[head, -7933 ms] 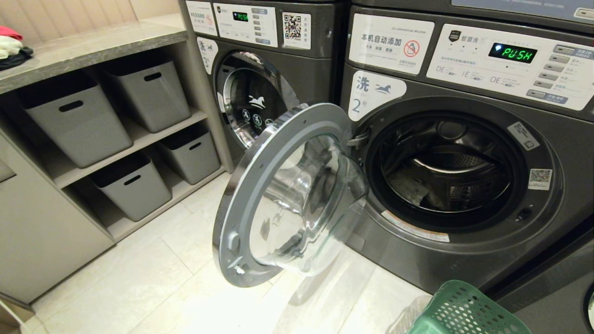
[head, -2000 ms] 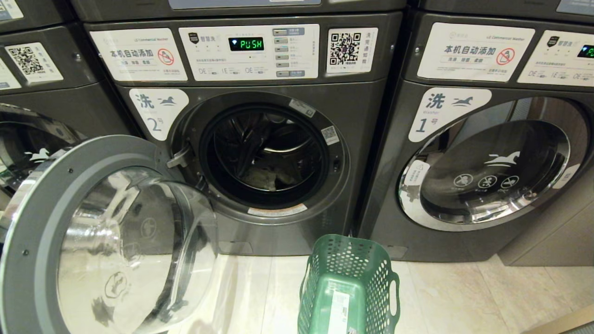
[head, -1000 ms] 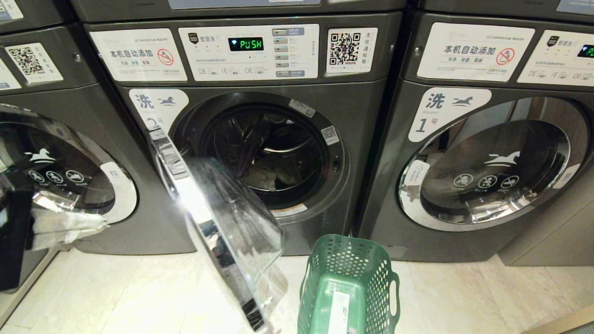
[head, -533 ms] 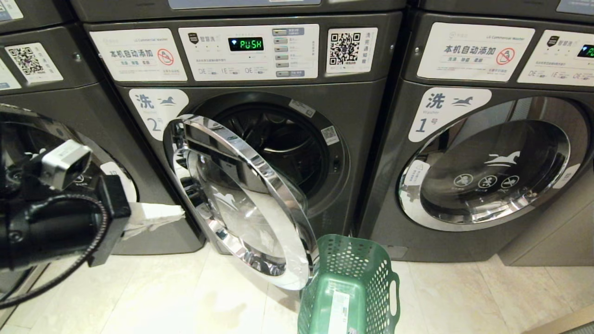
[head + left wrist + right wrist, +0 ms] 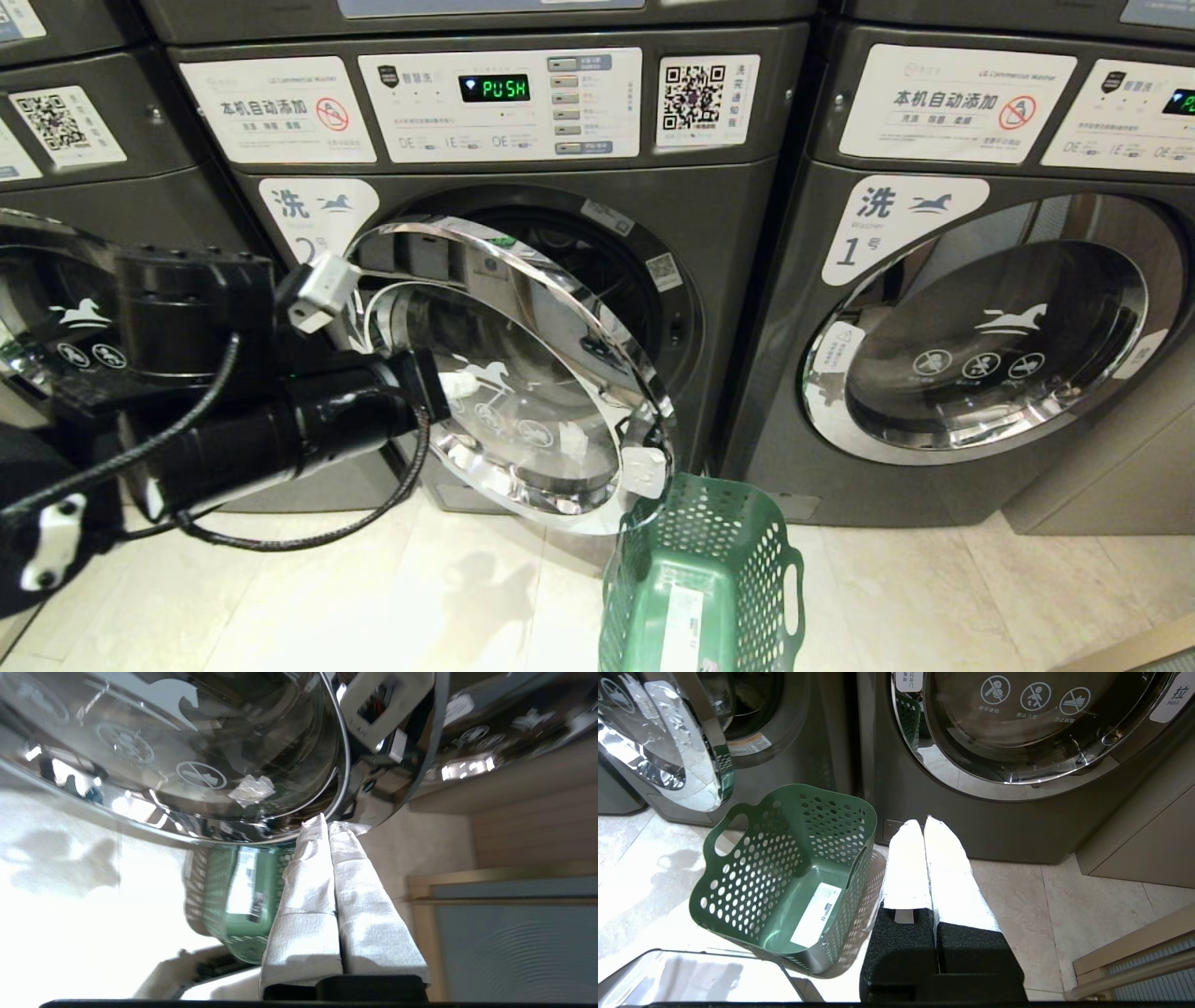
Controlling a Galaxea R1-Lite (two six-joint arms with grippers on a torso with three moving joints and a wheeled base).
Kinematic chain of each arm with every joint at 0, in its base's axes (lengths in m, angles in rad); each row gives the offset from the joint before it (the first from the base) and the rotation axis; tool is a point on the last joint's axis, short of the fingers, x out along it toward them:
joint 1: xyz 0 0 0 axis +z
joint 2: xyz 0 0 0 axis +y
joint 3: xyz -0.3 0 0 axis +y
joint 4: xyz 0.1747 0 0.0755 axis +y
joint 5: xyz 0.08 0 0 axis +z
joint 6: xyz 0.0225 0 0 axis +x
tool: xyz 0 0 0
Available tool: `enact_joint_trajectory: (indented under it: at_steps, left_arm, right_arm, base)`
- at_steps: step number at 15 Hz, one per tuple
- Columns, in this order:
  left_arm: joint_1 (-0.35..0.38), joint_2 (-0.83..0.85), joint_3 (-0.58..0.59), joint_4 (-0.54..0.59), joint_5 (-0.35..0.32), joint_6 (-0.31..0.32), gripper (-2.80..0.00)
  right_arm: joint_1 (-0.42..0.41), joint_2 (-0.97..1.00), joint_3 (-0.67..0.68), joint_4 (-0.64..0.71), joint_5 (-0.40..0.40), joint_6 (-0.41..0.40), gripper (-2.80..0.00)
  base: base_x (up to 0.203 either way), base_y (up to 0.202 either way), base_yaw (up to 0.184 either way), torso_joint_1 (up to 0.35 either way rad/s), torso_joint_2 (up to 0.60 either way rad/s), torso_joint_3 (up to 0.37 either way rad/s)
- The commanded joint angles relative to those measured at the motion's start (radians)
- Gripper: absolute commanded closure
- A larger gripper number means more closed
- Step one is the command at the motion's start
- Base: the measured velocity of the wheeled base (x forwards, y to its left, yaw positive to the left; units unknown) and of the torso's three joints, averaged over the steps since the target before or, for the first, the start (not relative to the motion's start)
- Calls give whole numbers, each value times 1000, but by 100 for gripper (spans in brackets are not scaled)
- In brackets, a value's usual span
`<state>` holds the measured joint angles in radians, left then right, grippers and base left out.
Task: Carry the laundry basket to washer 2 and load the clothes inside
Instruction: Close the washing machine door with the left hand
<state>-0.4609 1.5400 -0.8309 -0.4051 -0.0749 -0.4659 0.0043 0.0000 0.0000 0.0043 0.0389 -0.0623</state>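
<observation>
Washer 2 [image 5: 733, 252] stands in the middle, marked by its white numeral 2 label [image 5: 317, 215]. Its chrome-rimmed glass door [image 5: 532, 392] hangs half swung across the drum opening. My left gripper [image 5: 457, 385] is shut, with its white-wrapped tips against the door's outer face [image 5: 327, 823]. The laundry basket [image 5: 709, 523] stands on the floor just right of the door's free edge. It is empty, with a white sticker on its bottom [image 5: 815, 914]. The clothes are hidden behind the door. My right gripper [image 5: 924, 821] is shut, held higher than the basket [image 5: 831, 826].
Washer 1 [image 5: 980, 327] stands to the right with its door shut. Another grey machine [image 5: 56, 317] stands to the left, behind my left arm. Pale floor tiles [image 5: 373, 597] lie in front. A wooden cabinet edge [image 5: 1134, 947] is at the far right.
The door of washer 2 has swung from wide open to half across the opening. My left arm came in from the left and followed it. The basket has stayed put.
</observation>
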Motion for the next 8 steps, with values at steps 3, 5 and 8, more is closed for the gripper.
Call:
enact_joint_trajectory:
  at_steps: [3, 5, 8]
  left_arm:
    - [-34, 233, -30, -178, 10, 168, 0]
    - [-53, 343, -66, -337, 44, 224, 0]
    - [-121, 437, -121, -489, 91, 299, 0]
  right_arm:
    - [0, 2, 0, 0, -1, -1, 0]
    - [0, 1, 0, 0, -3, 1, 0]
    - [0, 1, 0, -1, -22, 15, 0]
  base:
    - [0, 0, 0, 0, 0, 0]
    - [0, 0, 0, 0, 0, 0]
    - [0, 0, 0, 0, 0, 0]
